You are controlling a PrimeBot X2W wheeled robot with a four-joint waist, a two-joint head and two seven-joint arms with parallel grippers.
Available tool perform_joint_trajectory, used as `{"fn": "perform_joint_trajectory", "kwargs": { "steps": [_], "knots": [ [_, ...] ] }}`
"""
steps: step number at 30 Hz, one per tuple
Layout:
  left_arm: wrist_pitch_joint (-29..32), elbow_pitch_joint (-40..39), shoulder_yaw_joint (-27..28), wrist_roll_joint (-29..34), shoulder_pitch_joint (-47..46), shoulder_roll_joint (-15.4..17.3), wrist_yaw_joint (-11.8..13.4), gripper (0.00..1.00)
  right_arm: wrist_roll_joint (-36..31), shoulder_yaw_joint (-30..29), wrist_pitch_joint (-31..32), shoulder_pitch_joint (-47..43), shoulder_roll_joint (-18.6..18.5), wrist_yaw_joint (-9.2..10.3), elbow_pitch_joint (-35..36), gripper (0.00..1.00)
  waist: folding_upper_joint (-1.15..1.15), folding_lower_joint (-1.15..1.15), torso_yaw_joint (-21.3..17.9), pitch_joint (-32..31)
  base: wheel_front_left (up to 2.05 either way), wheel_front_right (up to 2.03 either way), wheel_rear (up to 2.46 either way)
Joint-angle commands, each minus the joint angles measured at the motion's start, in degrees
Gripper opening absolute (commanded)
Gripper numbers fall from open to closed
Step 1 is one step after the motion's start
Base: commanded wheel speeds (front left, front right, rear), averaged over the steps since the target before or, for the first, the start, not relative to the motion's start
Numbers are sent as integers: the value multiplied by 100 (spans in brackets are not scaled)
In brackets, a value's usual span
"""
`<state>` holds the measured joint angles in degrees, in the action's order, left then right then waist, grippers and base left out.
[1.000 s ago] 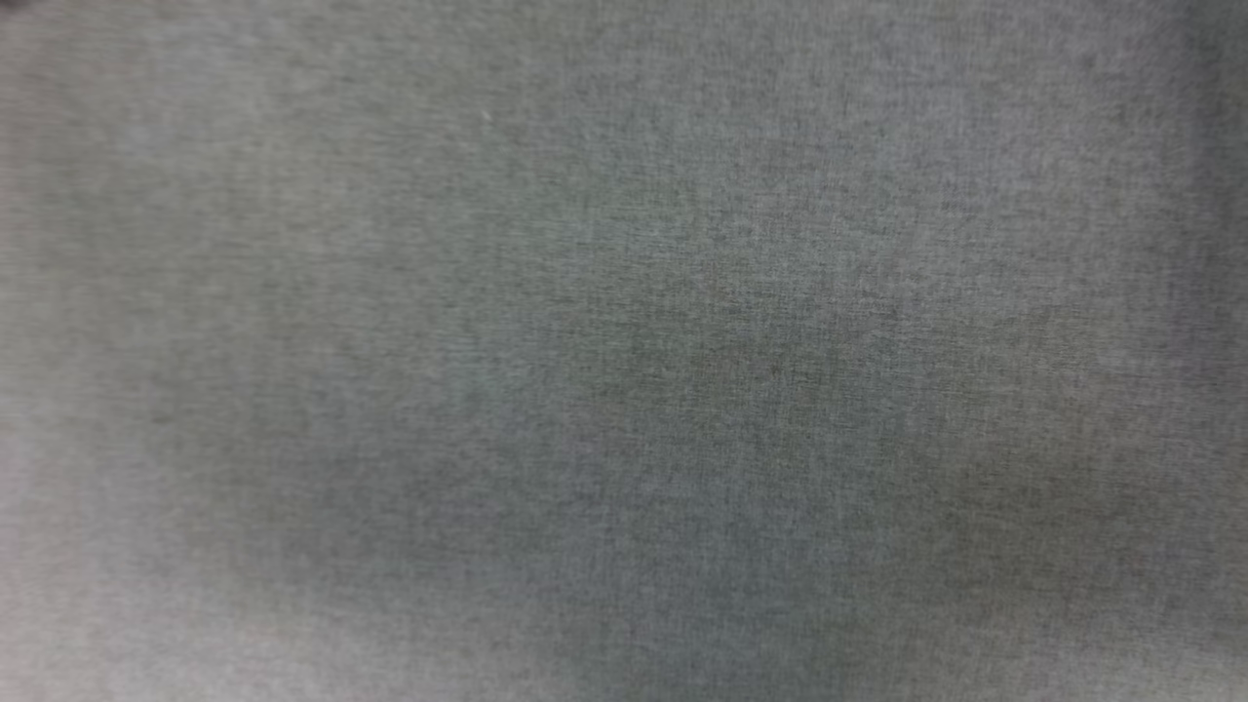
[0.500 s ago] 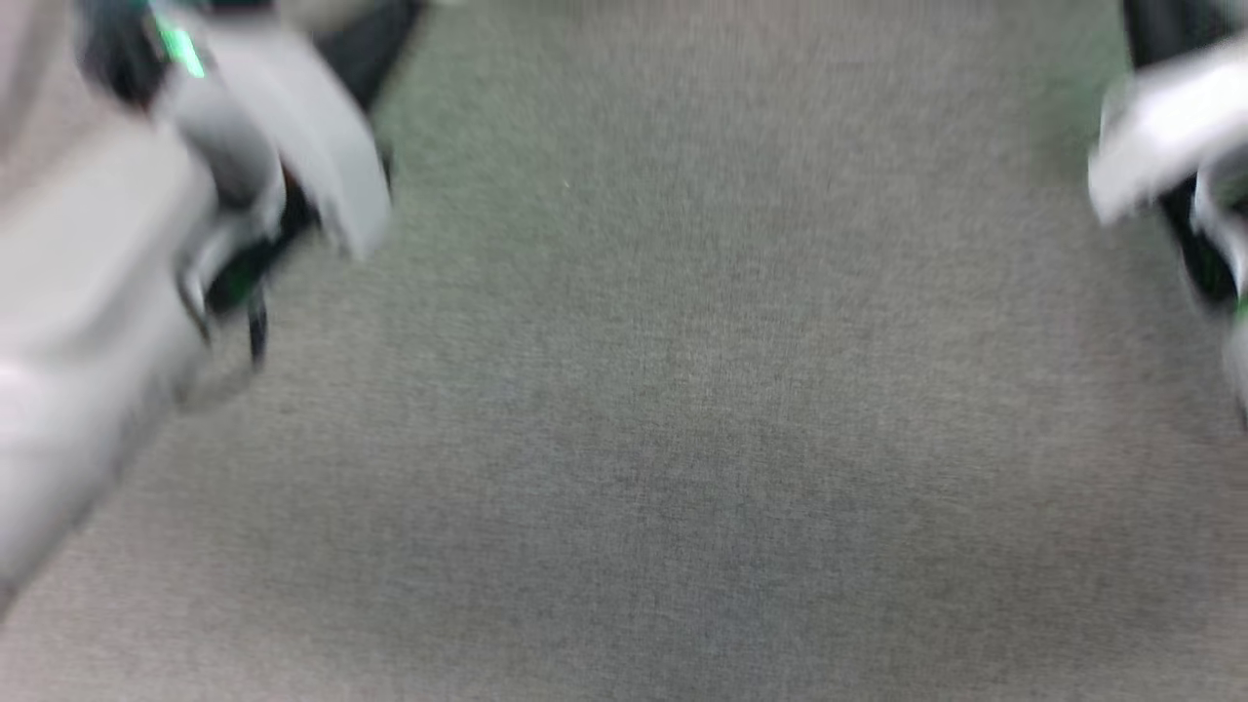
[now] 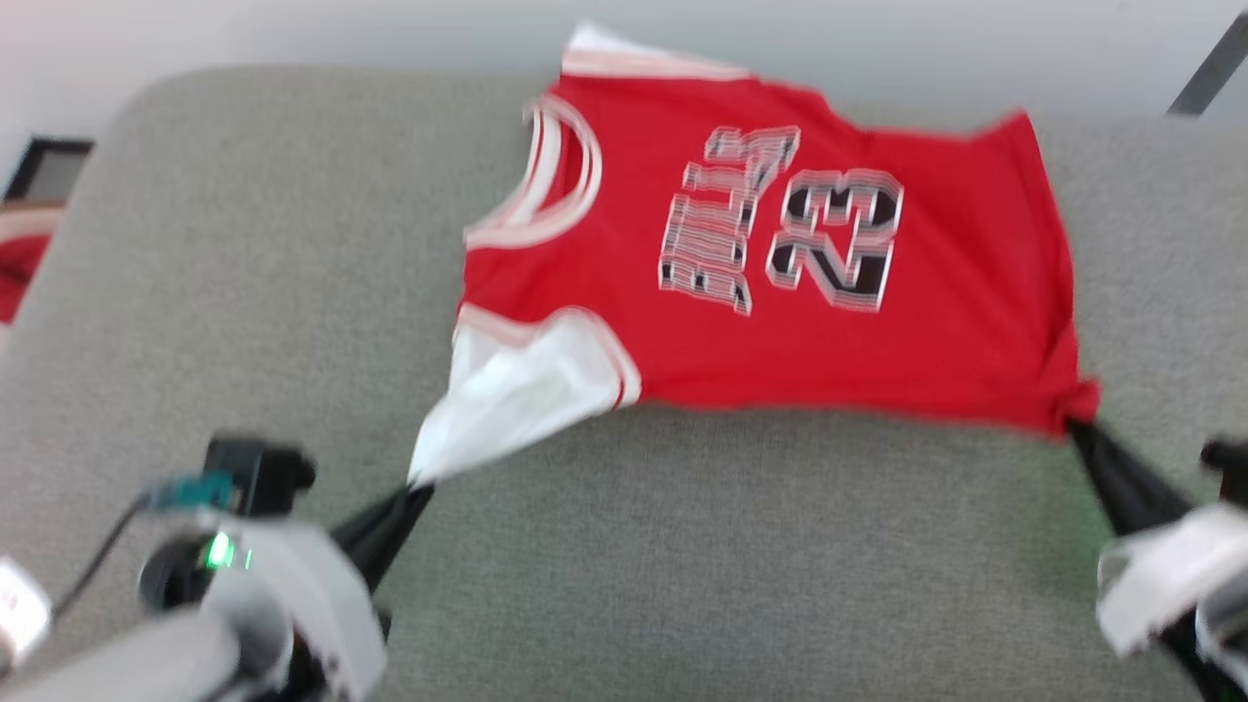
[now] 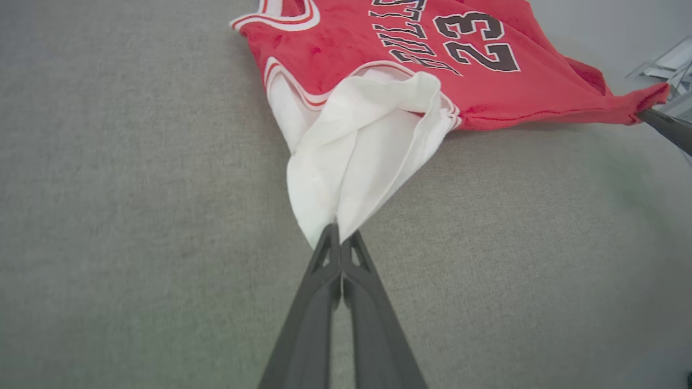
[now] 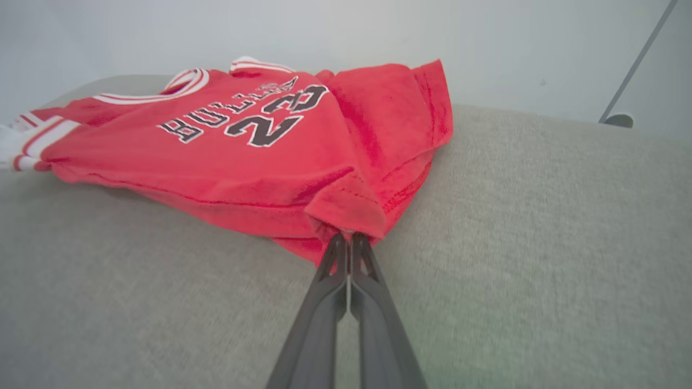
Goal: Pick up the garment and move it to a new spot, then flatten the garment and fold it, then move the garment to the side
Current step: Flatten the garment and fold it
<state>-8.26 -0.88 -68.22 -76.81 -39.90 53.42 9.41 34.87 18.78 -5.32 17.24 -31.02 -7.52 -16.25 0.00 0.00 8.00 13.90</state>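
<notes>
Left gripper [image 4: 339, 233] is closed tight on the tip of the white sleeve [image 4: 351, 146] of the garment [image 3: 936, 341]; right gripper [image 5: 349, 237] is clamped on its red hem corner [image 5: 346, 208]. The garment lies ahead of both fingertips, stretched between them on the grey cushion [image 3: 682, 546], print facing up

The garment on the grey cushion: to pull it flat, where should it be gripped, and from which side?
At the garment's two nearest ends, the white sleeve tip and the red hem corner, coming in low from the robot's side. Both jut past the body as thin flaps, easy to pinch. The left gripper is shut on the sleeve, the right gripper on the hem.
</notes>
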Motion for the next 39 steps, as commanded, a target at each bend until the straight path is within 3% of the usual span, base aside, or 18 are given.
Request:
{"fn": "perform_joint_trajectory", "kwargs": {
  "steps": [1,5,13,20,26,34,39],
  "knots": [
    [-117,-224,15,-147,270,139,206,0,-53,-90,88,-330,17,6,214,0,0,0,-62,-451,0,0,0],
    [-422,-979,21,-531,1029,484,802,0,-210,-390,366,-1188,76,6,837,0,0,0,-159,-552,0,0,0],
    [-629,-2014,-30,-1243,2299,611,1616,0,-356,-742,789,-2496,115,6,1641,0,0,0,-197,-644,0,0,0],
    [-661,-2454,44,-1552,2786,611,1980,0,-327,-932,938,-2987,52,6,1824,0,0,0,-205,-652,0,0,0],
    [-616,-2743,89,-1715,2917,851,2226,0,-196,-835,1077,-3065,-52,6,1925,0,0,0,-254,-647,0,0,0],
    [-464,-3230,321,-1052,2248,1517,2563,0,221,-810,1221,-2836,-249,6,2291,0,0,0,-420,-575,0,0,0],
    [106,-3321,473,-358,1410,1869,2506,0,310,-921,1448,-2454,-253,6,2487,0,0,0,-567,-496,0,0,0]
  ]
}}
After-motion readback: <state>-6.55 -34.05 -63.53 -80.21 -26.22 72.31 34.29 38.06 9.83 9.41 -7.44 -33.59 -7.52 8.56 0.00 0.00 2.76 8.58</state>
